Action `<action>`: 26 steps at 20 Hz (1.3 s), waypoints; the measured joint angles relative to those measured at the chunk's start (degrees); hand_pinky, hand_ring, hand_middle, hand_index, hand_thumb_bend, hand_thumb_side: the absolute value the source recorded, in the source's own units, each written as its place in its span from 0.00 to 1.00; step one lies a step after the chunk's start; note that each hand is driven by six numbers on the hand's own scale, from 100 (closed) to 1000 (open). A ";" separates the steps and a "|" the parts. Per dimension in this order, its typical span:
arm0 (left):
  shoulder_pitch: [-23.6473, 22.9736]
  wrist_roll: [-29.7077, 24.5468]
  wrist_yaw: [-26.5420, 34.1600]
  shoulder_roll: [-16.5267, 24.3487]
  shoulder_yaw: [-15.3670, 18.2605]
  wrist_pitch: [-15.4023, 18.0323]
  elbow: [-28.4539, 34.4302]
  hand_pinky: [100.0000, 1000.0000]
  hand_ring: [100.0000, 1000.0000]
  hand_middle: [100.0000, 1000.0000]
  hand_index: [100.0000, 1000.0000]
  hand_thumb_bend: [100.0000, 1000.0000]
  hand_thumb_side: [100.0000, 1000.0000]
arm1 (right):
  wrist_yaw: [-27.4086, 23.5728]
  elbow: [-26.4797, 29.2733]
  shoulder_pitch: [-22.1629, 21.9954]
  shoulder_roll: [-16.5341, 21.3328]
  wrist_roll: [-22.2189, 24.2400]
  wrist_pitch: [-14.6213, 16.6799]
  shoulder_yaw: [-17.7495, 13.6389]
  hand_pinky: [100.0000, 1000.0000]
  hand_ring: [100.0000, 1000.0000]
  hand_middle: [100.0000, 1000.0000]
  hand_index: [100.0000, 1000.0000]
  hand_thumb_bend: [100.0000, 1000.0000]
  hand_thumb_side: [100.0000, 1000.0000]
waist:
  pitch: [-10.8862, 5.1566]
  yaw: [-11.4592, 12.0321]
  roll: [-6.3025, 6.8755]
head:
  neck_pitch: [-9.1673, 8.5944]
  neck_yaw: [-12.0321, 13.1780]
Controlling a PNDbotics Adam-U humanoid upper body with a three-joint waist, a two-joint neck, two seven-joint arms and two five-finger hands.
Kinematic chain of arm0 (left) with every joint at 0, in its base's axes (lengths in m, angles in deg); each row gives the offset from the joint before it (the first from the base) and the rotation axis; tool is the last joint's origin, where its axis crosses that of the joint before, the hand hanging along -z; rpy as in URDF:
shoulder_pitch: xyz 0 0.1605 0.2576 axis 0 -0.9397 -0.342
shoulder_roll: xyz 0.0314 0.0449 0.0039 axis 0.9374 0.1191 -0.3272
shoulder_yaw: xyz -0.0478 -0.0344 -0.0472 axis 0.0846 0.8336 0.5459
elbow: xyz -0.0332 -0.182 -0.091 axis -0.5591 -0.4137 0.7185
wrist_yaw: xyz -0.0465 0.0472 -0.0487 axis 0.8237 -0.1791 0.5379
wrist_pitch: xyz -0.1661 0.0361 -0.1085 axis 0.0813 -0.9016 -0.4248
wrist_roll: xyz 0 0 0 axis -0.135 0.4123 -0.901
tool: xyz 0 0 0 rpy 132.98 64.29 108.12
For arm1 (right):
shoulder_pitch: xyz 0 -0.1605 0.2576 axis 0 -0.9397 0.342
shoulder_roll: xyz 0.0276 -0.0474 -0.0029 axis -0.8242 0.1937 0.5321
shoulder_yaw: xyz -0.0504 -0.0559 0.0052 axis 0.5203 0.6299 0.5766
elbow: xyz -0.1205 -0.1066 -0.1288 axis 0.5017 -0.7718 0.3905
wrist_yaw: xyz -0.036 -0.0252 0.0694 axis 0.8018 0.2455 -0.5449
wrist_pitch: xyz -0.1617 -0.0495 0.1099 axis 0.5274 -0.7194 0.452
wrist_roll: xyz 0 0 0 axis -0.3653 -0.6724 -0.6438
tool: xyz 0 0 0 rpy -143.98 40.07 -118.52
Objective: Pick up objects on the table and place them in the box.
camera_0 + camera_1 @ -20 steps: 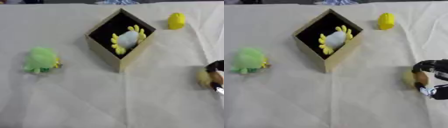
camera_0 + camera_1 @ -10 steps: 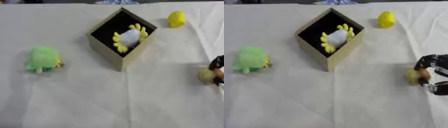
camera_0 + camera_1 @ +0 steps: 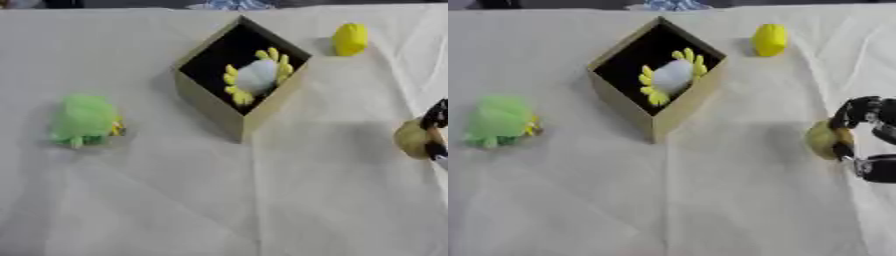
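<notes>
A tan cardboard box [image 3: 667, 115] stands turned like a diamond at the middle of the cloth. Inside it lies a white and yellow soft toy [image 3: 670, 76]. A green plush toy [image 3: 499, 121] sits on the cloth at the left. A yellow object [image 3: 768, 39] rests at the far right, to the right of the box. My right hand [image 3: 866, 137] comes in from the right edge, its fingers curled round a dull yellow round object [image 3: 824, 140], held just off or on the cloth. My left hand shows in neither view.
A pale creased cloth [image 3: 684, 200] covers the whole table. Something blue and white [image 3: 671, 5] lies at the far edge, beyond the box.
My right hand with the dull yellow object has risen slightly in the picture. The whole picture has also shifted a little, so the camera has moved.
</notes>
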 measured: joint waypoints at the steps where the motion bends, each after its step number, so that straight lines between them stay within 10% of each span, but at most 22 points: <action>1: -0.04 0.01 -0.02 0.00 0.00 0.01 0.00 0.76 0.69 0.64 0.79 0.22 0.54 | -0.01 0.77 0.13 0.01 0.01 -0.15 -0.37 0.82 0.63 0.32 0.51 0.00 0.05 | -0.14 -0.01 -0.08 | 0.00 0.05; 11: -0.25 0.00 -0.17 0.00 -0.01 0.11 0.00 0.76 0.69 0.64 0.79 0.22 0.54 | -2.63 6.50 7.02 1.71 1.57 -1.01 -1.20 0.82 0.64 0.33 0.53 0.00 0.05 | -0.74 0.72 -0.76 | 0.01 0.14; 26: -0.30 -0.76 -0.20 0.01 -0.70 0.29 0.00 0.76 0.68 0.64 0.79 0.22 0.53 | -4.70 -0.16 37.66 -3.28 13.96 -1.59 10.45 0.82 0.68 0.36 0.54 0.07 0.14 | -2.32 4.35 -3.08 | 0.36 -1.38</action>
